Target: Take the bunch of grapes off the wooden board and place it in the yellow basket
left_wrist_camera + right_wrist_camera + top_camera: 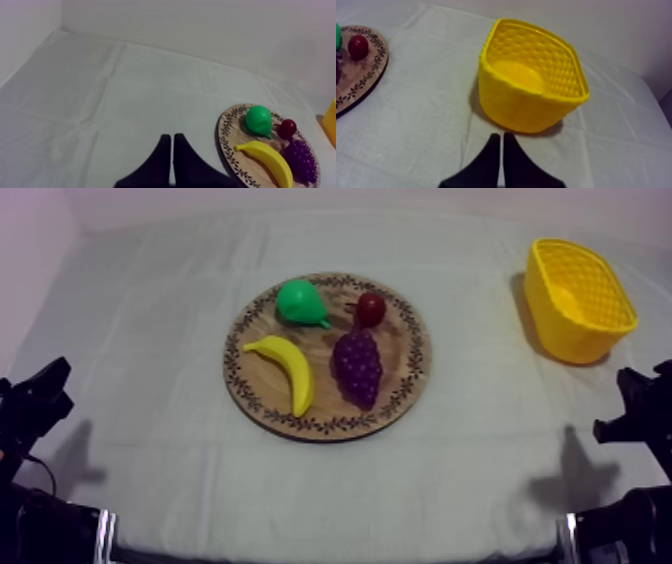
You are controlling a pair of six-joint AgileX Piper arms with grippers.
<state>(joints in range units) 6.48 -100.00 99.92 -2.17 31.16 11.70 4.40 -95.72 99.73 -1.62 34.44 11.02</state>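
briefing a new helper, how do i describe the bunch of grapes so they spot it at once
On the grey-white cloth lies a round wooden board with a patterned rim, bearing four toy fruits. The bunch of grapes lies on its side nearer the yellow plastic basket, next to the curved yellow banana and the small red fruit. It alone is purple and knobbly.

Board point(325, 403) lay mid-table point(150, 448), bearing pear point(300, 303) behind banana point(288, 370) and small red fruit point(371, 309) behind bunch of grapes point(358, 366); basket point(548, 313) stood well to the right.
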